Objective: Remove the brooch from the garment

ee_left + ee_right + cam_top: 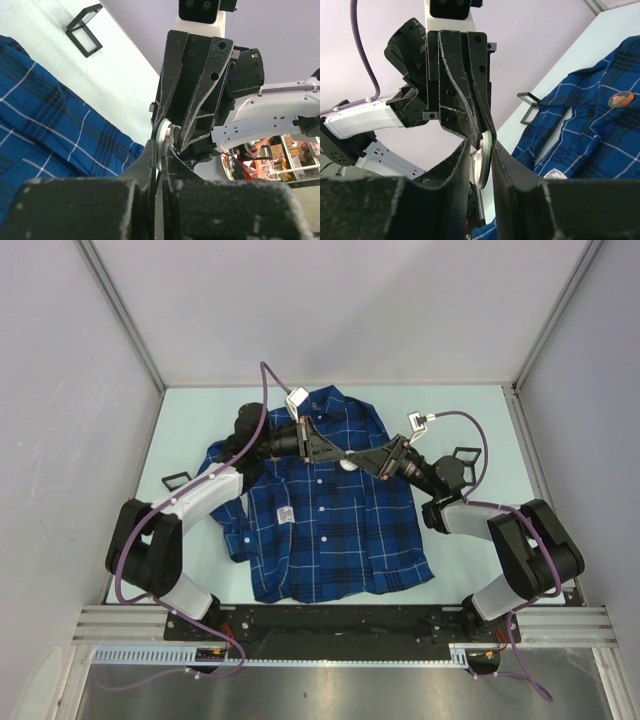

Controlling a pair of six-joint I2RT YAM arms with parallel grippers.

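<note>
No legible text, white tag (pixel 285 514) unreadable

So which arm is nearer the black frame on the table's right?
Right. Its wrist is beside the black frame; the left gripper is farther, over the shirt, meeting the right gripper at a white disc.

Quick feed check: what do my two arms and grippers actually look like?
The left arm and right arm have white links between bulky black joints, and each trails a purple cable. The left gripper and right gripper are black, with tapered, scuffed fingers and triangular bracing.
</note>
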